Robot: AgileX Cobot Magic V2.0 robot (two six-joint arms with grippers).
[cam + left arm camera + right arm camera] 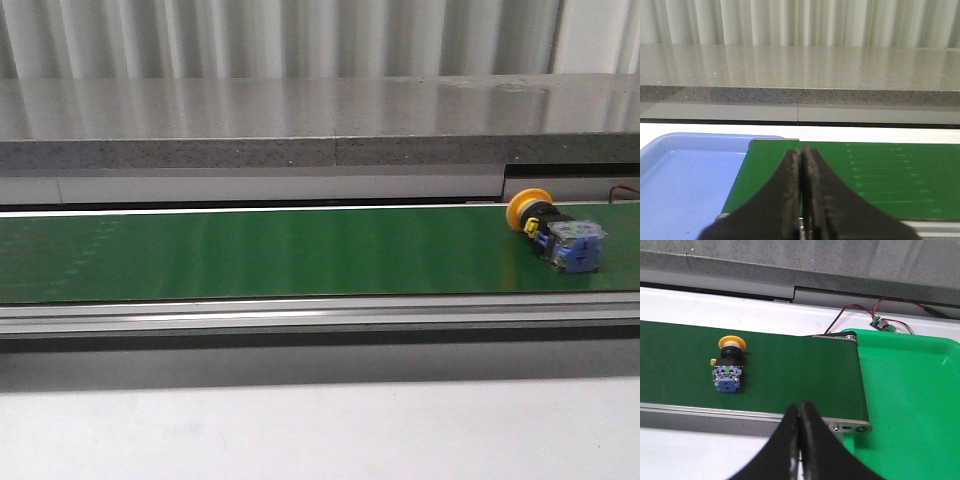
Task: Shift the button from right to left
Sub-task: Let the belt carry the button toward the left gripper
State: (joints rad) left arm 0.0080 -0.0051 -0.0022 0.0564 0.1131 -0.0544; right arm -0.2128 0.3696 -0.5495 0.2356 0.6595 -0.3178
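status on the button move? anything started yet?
Nothing done: the button lies on its side at the right end of the green belt, untouched. Nothing in hand: the right gripper is shut and empty, short of the button; the left gripper is shut over the belt's left end by the blue tray. Grasp and transfer leftward remain.

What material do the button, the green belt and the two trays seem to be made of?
The button: probably plastic, with a smooth yellow-orange head, black collar and blue-and-clear block that shows its inside. The green belt: likely rubber or PVC, with a soft sheen from the light. The green tray and blue tray: apparently moulded plastic, smooth, with rounded rims.
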